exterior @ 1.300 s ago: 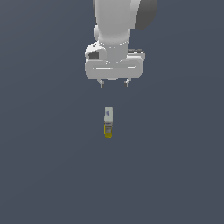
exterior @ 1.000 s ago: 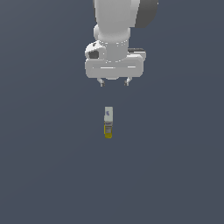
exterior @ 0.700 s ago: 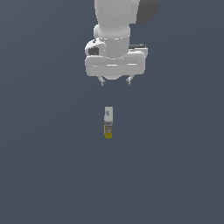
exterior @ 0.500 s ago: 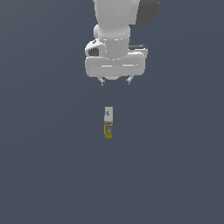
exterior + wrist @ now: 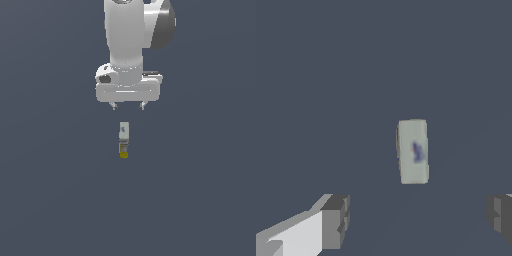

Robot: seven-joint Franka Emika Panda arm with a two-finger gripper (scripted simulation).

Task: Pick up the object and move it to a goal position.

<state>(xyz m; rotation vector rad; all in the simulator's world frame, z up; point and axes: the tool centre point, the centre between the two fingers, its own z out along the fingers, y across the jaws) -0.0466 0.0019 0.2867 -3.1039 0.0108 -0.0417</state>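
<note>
The object (image 5: 123, 140) lies alone on the surface (image 5: 55, 200), near the middle of the exterior view, its long axis running up and down that view. The end effector (image 5: 128, 106) hangs above it and apart from it, not touching, its fingers (image 5: 114, 106) pointing down and spread wide, one toward the exterior view's left and one toward its right. The object sits just below the gap between them, a little nearer the left finger. In the wrist view the object (image 5: 414, 151) lies between the two fingertips (image 5: 336, 221), beyond them, closer to neither by much.
</note>
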